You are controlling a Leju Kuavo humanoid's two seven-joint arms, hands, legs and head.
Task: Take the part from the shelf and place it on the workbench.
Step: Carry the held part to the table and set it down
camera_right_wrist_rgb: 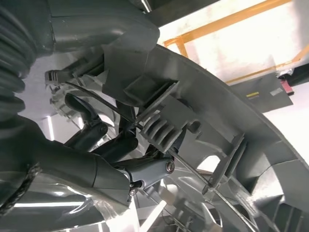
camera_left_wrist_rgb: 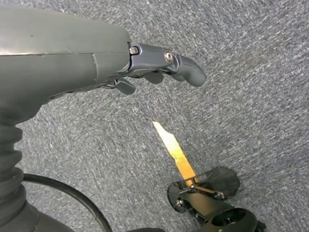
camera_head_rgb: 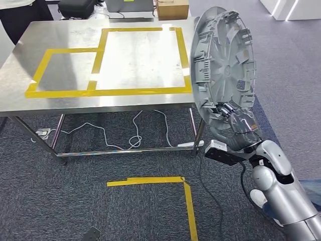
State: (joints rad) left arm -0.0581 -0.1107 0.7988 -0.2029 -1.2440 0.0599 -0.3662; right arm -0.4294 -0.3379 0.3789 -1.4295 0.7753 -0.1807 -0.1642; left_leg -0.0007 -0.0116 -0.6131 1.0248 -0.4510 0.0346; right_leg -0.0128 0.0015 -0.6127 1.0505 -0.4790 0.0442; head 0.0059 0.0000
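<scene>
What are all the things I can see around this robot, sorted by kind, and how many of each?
Round grey part, held up by the right hand: 1
Steel workbench: 1
Cardboard box behind the workbench: 1
Yellow tape outlines, on the workbench and on the carpet: 2
Total: 5

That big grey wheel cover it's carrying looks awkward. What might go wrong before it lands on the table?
The right hand grips the wheel cover only at its lower rim, so the upright disc might tip or slip. It hangs beside the workbench corner and might knock the edge. Cables lie on the floor near the path.
</scene>
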